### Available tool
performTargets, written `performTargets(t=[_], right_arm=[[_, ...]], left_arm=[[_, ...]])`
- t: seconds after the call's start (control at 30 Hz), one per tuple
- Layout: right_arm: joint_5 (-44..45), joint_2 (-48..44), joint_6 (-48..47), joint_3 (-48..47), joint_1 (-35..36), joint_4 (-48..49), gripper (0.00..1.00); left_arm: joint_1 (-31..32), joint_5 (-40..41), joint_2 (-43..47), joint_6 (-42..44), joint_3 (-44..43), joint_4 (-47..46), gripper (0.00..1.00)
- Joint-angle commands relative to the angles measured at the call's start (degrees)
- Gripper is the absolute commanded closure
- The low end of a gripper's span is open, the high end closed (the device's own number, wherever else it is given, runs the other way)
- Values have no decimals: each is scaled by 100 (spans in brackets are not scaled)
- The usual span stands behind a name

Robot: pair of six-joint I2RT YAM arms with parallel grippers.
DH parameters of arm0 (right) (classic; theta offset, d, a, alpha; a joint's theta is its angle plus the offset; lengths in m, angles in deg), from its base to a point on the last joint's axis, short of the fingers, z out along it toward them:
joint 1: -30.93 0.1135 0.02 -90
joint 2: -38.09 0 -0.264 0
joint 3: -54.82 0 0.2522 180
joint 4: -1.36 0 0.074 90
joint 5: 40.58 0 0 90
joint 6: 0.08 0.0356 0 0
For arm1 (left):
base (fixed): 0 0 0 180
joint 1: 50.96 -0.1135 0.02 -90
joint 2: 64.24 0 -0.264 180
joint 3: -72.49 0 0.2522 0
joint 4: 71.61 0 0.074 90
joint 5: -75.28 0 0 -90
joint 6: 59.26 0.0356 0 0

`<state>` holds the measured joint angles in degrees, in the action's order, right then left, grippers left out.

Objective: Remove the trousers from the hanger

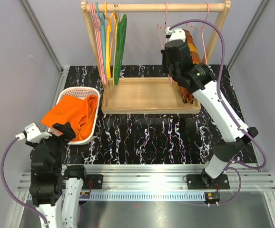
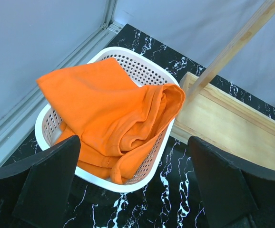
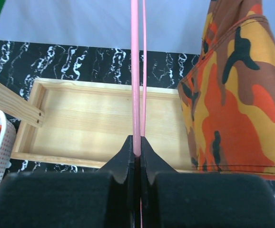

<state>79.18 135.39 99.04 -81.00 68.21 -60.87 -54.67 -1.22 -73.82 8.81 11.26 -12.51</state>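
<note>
The plain orange trousers lie bunched in a white perforated basket at the left, spilling over its near-left rim. They also show in the left wrist view, in the basket. My left gripper hovers open and empty at the basket's near edge. The bare pink wire hanger hangs from the rack's rod. My right gripper is shut on the hanger's wire, pinched between the fingertips.
A wooden rack with a top rod and a base tray stands at the back. Green, yellow, teal and pink hangers hang at its left. A camouflage garment hangs on another pink hanger, just right of my right gripper.
</note>
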Motion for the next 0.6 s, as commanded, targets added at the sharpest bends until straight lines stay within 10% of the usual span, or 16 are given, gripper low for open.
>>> performTargets(t=[0.0, 0.3, 0.37, 0.57], right_arm=[[-242, -193, 142, 60, -45, 321, 100], [-742, -1062, 221, 866, -36, 496, 33], [-971, -1526, 239, 1095, -36, 479, 4], [-1587, -3090, 388, 2580, -36, 567, 1]], left_arm=[[89, 30, -87, 119, -26, -254, 1], [326, 65, -728, 312, -623, 211, 1], [327, 57, -991, 374, -999, 544, 1], [537, -48, -1098, 663, -1520, 976, 1]])
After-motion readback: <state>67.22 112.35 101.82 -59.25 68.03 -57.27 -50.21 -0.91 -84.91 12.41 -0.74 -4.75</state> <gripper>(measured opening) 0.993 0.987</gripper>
